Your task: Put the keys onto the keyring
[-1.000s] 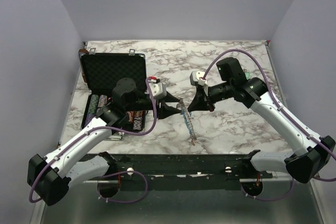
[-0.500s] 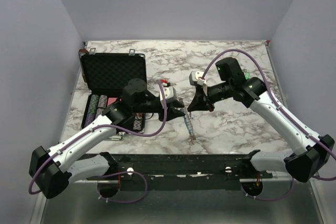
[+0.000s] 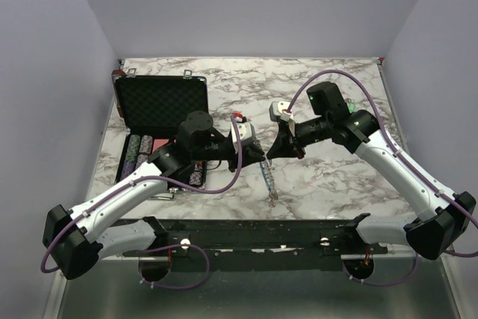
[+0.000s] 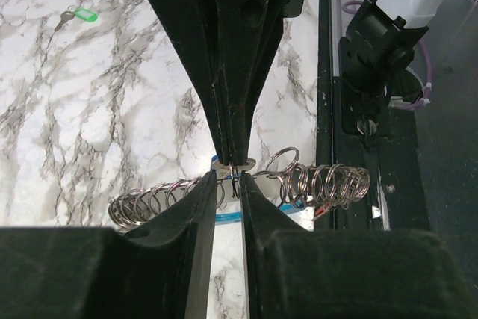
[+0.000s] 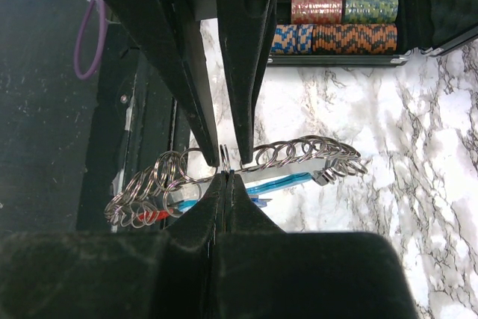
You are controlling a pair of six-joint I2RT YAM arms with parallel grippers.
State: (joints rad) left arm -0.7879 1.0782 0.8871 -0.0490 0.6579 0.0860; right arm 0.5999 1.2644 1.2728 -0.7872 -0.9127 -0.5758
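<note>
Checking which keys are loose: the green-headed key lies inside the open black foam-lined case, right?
No. The left wrist view shows the small green-headed key lying on the bare white marble tabletop, not inside the open black foam-lined case.

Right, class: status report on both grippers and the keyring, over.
Left gripper still closing and right gripper shut on the keyring, held off the table. Green key loose on the table, not threaded. Nothing in the way.
</note>
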